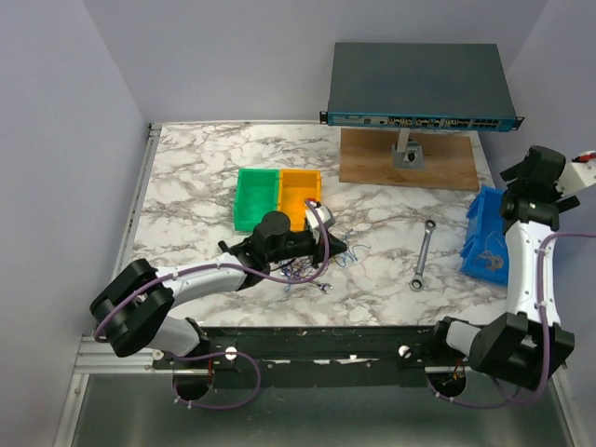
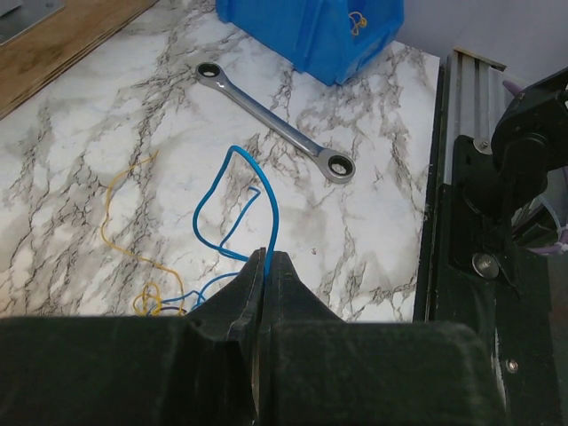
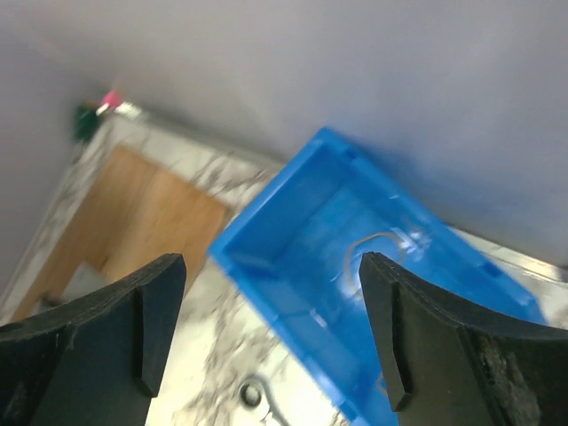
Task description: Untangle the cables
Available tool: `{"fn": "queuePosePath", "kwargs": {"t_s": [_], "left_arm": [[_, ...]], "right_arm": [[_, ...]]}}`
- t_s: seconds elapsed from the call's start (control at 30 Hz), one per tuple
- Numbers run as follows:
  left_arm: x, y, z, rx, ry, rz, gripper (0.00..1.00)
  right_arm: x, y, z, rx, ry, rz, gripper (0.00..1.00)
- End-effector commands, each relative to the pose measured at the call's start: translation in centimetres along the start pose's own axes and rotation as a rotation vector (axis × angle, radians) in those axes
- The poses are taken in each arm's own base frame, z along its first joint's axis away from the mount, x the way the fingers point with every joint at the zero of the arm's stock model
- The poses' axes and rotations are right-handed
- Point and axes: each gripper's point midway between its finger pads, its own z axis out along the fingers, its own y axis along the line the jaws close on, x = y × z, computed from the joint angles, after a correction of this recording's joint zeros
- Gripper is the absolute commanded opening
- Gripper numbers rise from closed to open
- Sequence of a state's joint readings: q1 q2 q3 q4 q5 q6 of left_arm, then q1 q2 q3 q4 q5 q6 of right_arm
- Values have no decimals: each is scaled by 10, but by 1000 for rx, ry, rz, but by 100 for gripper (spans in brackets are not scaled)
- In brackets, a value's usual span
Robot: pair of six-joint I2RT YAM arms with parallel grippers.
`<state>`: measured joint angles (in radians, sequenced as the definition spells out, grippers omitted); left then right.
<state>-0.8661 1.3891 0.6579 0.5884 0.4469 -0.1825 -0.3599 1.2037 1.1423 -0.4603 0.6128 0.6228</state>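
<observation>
The cables (image 1: 312, 267) are a small tangle of thin wires on the marble table (image 1: 205, 168), just in front of my left gripper (image 1: 328, 244). In the left wrist view the left gripper (image 2: 264, 259) is shut on a blue wire (image 2: 238, 200) that loops up from the jaws. A yellow wire (image 2: 120, 232) lies to its left on the table. My right gripper (image 3: 271, 266) stands open and empty above a blue bin (image 3: 302, 222), with a pale wire (image 3: 373, 241) lying inside the bin. Seen from the top camera, the right gripper (image 1: 521, 182) hovers over the far end of that bin (image 1: 484, 240).
A steel wrench (image 1: 422, 253) lies between the tangle and the blue bin. A green bin (image 1: 256, 197) and an orange bin (image 1: 300, 194) stand behind the left gripper. A network switch (image 1: 419, 86) rests on a wooden board (image 1: 372, 160) at the back.
</observation>
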Motion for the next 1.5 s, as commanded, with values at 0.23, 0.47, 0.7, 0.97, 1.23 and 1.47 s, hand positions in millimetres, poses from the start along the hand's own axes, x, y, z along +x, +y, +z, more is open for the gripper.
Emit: {"fn": "queuePosePath", "kwargs": {"t_s": [0.23,0.47,0.7,0.97,1.23,1.47], "left_arm": [[-23,-8,-5,9,-38,37,0],[-27,6,-14,-95,-59,40,0],[-33,33,-32,-242,-107,38,0],[-39,56,-58,-318,-185,-18,0],[-45,61,-72,-329,-229,-40,0],[-50,74,-91,-409,-263,-49,0]], "right_arm": [[93,91,-97,-867,367,-145,87],[159,123,-179,-1166,438,-250,84],[199,138,-236,-1428,437,-223,81],[264,152,-284,-1582,424,-294,78],[309,133,-303,-1707,436,-348,74],[322,116,-330,-1843,448,-403,73]]}}
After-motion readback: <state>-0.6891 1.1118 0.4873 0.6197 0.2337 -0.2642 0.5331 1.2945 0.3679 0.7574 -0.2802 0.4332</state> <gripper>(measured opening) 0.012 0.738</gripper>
